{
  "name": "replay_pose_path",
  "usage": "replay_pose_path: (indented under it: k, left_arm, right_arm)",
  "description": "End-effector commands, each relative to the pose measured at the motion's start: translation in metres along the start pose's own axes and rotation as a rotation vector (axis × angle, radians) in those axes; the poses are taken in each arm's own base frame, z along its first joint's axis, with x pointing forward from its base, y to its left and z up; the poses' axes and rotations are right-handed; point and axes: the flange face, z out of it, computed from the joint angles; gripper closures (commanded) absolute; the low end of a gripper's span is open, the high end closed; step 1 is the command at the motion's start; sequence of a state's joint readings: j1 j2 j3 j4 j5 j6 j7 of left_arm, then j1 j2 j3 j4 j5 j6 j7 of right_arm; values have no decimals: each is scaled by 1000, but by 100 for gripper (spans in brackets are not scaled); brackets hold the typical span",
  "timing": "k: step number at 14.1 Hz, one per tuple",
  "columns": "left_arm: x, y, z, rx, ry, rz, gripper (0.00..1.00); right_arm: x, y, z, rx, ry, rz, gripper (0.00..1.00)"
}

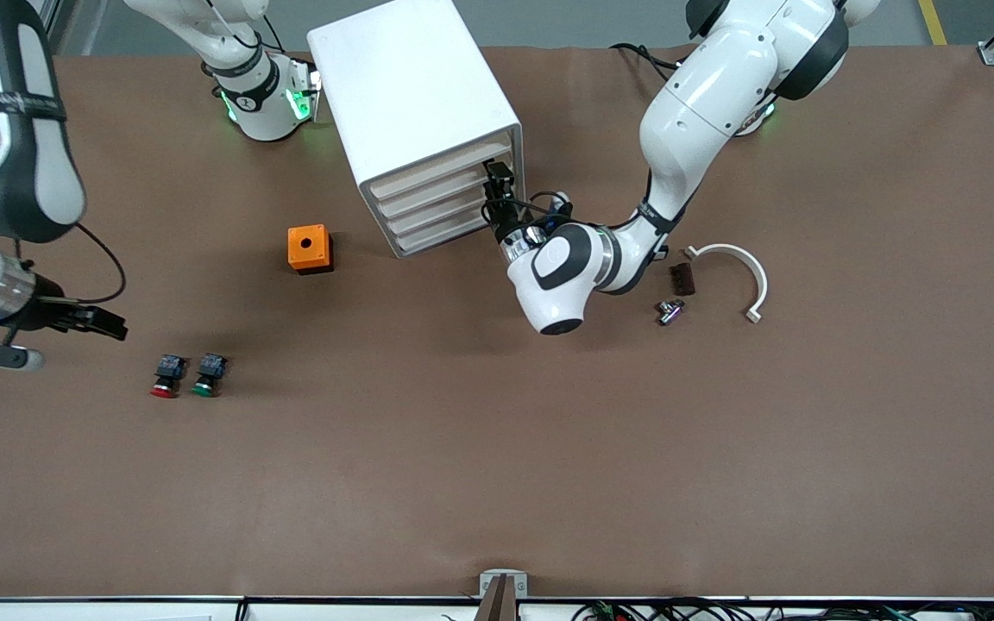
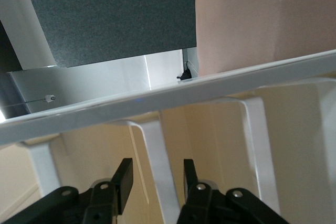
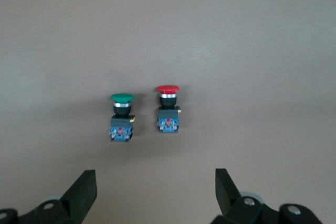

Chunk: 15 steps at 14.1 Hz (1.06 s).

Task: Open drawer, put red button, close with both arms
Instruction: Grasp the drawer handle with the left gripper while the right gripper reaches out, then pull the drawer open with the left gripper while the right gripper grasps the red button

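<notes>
The white cabinet [image 1: 415, 103] stands toward the robots' side of the table, with all four drawers flush. My left gripper [image 1: 497, 185] is at the end of the second drawer [image 1: 428, 177] from the top that is toward the left arm's side. In the left wrist view its fingers [image 2: 126, 179] stand open on either side of a white handle strip [image 2: 157, 150] without pinching it. The red button [image 1: 166, 377] lies beside the green button [image 1: 207, 376]. My right gripper [image 1: 104, 323] is open and empty above the table, short of the red button [image 3: 168, 107] and the green one [image 3: 122, 116].
An orange box with a hole [image 1: 309, 248] sits between the buttons and the cabinet. Toward the left arm's end lie a white curved clamp [image 1: 734, 272], a small dark block [image 1: 681, 279] and a small metal part [image 1: 670, 310].
</notes>
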<state>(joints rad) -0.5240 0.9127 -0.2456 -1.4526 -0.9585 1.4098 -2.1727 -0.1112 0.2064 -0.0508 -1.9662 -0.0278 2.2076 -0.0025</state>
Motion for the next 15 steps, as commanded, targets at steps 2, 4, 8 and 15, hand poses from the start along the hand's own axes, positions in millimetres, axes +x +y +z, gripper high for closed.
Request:
replay_pose_path:
  k: [2, 4, 8, 15]
  left_arm:
    - [-2, 4, 2, 23, -11, -13, 65]
    - [-2, 7, 6, 28, -6, -20, 73]
    - [-2, 8, 9, 28, 0, -21, 92]
    - [2, 10, -2, 18, -16, -26, 96]
  right_arm:
    - [-2, -2, 54, -16, 42, -28, 0]
    - [3, 0, 83, -16, 61, -26, 0]
    - [6, 13, 136, -19, 89, -12, 0]
    - [2, 31, 170, -12, 82, -1, 0]
